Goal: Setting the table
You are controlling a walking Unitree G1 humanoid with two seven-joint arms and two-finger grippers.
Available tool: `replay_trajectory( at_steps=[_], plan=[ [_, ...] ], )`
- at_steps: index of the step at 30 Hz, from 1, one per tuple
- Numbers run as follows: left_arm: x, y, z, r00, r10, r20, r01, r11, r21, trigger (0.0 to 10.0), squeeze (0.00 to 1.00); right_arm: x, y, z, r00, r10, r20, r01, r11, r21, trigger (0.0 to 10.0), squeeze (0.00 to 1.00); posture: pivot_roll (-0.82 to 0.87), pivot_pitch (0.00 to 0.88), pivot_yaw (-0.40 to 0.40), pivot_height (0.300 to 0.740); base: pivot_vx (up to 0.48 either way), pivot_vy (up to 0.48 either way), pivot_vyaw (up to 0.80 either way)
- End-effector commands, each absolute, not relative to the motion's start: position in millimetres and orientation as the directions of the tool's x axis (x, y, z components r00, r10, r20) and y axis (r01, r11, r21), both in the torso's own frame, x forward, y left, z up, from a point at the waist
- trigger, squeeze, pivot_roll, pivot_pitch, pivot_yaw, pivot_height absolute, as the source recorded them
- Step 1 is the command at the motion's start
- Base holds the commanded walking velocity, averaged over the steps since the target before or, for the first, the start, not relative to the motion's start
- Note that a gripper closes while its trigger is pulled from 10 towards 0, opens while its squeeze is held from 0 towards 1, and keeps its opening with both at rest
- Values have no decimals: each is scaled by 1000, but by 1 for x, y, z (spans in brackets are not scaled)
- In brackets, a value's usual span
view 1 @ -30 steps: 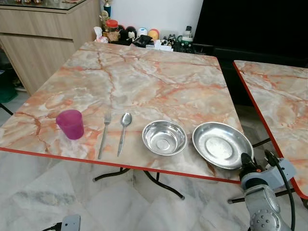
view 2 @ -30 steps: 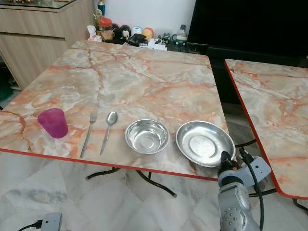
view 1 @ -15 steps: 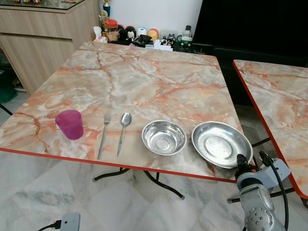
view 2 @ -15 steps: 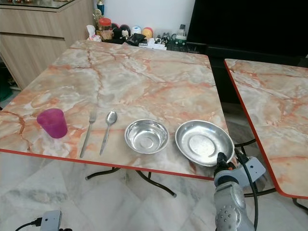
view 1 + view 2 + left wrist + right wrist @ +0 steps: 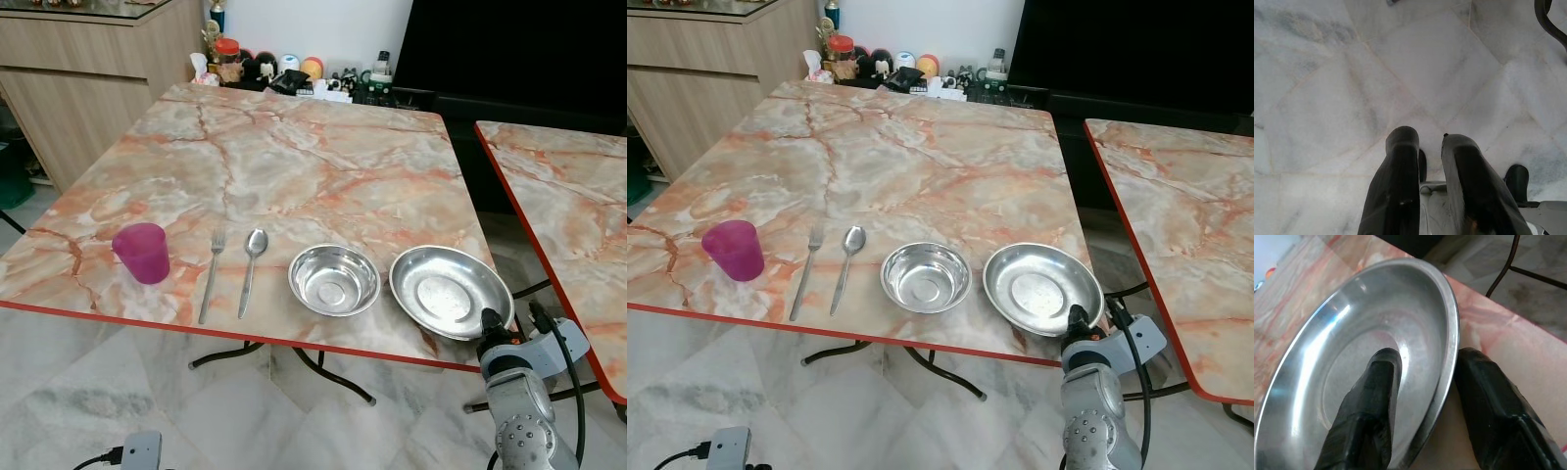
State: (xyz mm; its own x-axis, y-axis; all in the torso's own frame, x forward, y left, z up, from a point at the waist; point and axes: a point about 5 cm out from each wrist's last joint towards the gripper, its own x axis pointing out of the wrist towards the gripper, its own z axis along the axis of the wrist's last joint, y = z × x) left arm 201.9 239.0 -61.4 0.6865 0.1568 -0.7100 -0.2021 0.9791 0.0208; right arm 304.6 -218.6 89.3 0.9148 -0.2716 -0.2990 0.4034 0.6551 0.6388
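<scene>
On the marble table [image 5: 294, 147], near its front edge, stand a purple cup [image 5: 142, 252], a fork [image 5: 212, 274], a spoon [image 5: 251, 266], a steel bowl [image 5: 334, 280] and a shallow steel plate [image 5: 451, 292] in a row. My right gripper [image 5: 487, 318] is at the plate's near right rim. In the right wrist view the gripper [image 5: 1427, 355] is open and straddles the rim of the plate [image 5: 1352, 333], one finger inside the plate and one outside. My left gripper [image 5: 1430, 137] hangs idle over the floor, with its fingers close together.
A second marble table [image 5: 568, 196] stands to the right across a narrow gap. Jars and small items [image 5: 284, 73] crowd the table's far edge. A wooden cabinet [image 5: 88, 78] is at the back left and a black screen [image 5: 519, 49] at the back right.
My right gripper has edged left and forward along the table's front corner onto the plate's rim. The cup, the cutlery and the bowl have not moved.
</scene>
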Motion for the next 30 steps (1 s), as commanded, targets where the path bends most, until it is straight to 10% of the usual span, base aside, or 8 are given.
replay_trajectory(
  at_steps=[1,13,15,17,18,19,30],
  plan=[
    [196,237,-66,666,141,-733,-183,983,23,10000,0,304,-221,87,907,-281,-314,420,644,639,10000,0,44,138,-65,740,0,0,0],
    [196,235,-66,665,133,-735,-174,985,20,10000,0,306,-217,80,895,-257,-366,438,665,604,10000,0,51,139,-68,740,0,0,0],
    [196,234,-67,664,130,-736,-172,985,19,10000,0,305,-218,75,881,-260,-395,460,666,587,7020,0,51,138,-69,740,0,0,0],
    [196,234,-67,664,129,-736,-171,985,19,10000,0,305,-217,74,879,-260,-400,463,666,584,7020,0,54,138,-69,740,0,0,0],
    [196,234,-67,664,129,-736,-172,985,18,10000,0,304,-218,73,876,-265,-402,468,666,580,2627,0,54,139,-69,740,0,0,0],
    [196,234,-67,664,129,-736,-172,985,17,10000,0,304,-218,73,876,-266,-403,469,667,578,941,0,54,139,-69,740,0,0,0],
    [197,233,-67,663,120,-739,-162,987,15,10000,0,308,-220,76,874,-286,-393,473,688,550,0,0,55,141,-69,740,0,0,0]
  ],
)
